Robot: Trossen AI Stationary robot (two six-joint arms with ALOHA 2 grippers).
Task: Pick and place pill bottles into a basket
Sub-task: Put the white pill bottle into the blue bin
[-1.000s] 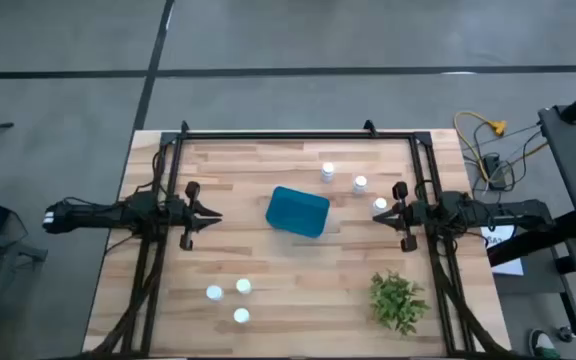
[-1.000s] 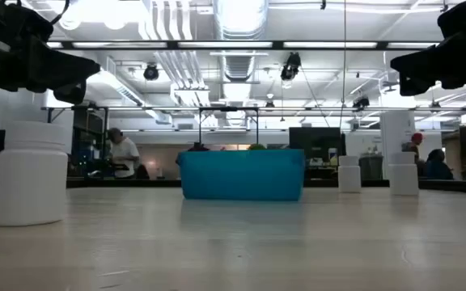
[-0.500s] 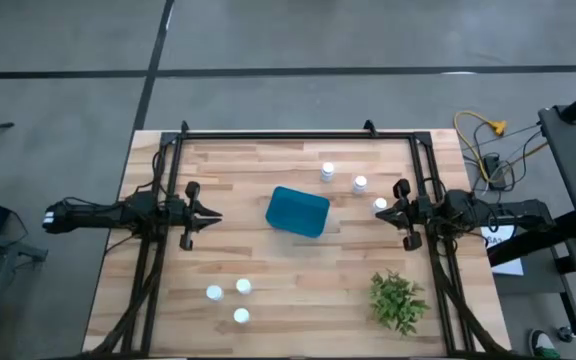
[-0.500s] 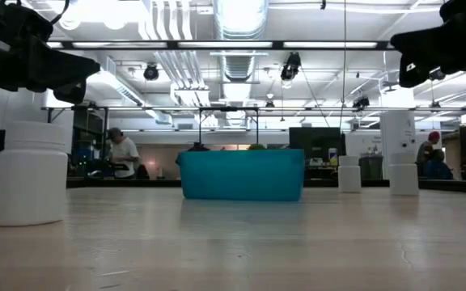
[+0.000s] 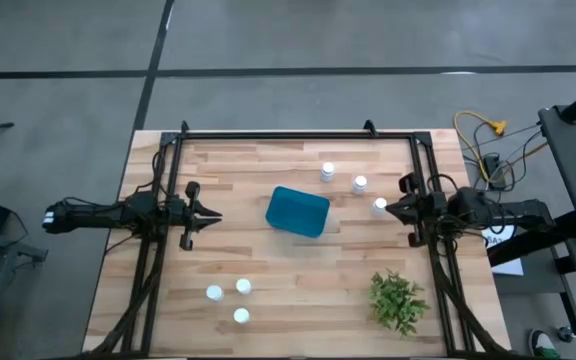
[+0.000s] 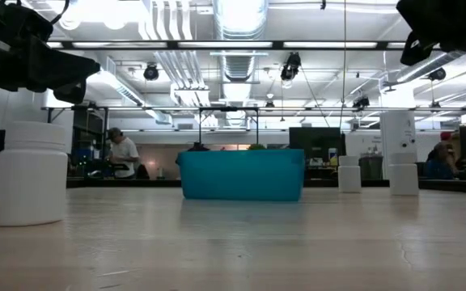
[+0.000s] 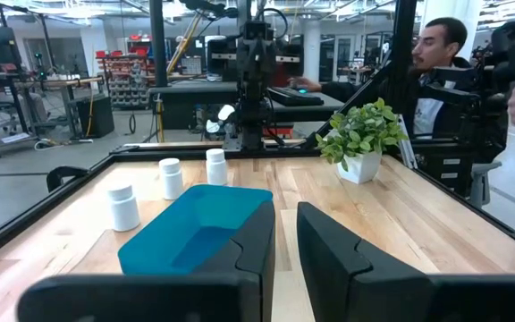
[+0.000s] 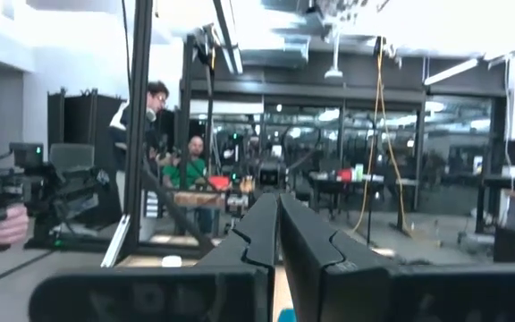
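The teal basket [image 5: 298, 211] stands mid-table and also shows in the left wrist view [image 7: 195, 234]. Three white pill bottles stand upright on the table to its far right [image 5: 328, 172], [image 5: 360, 184], [image 5: 380, 205]. Three more stand near the front left [image 5: 214, 293], [image 5: 243, 287], [image 5: 240, 316]. My left gripper [image 5: 215, 213] hovers left of the basket, its fingers [image 7: 284, 219] shut to a narrow gap and empty. My right gripper [image 5: 390, 210] hovers beside the nearest right-hand bottle, shut [image 8: 278, 210], empty, raised and pointing above the table.
A small green plant in a white pot [image 5: 398, 300] stands at the near right. A black frame [image 5: 298, 135] runs round the table's edges. People stand in the room beyond the table, one with a hand on a black control arm.
My right gripper has drawn back a little toward the table's right edge and has risen, its fingers tipping upward. It stays shut and empty. The bottles and the basket have not moved.
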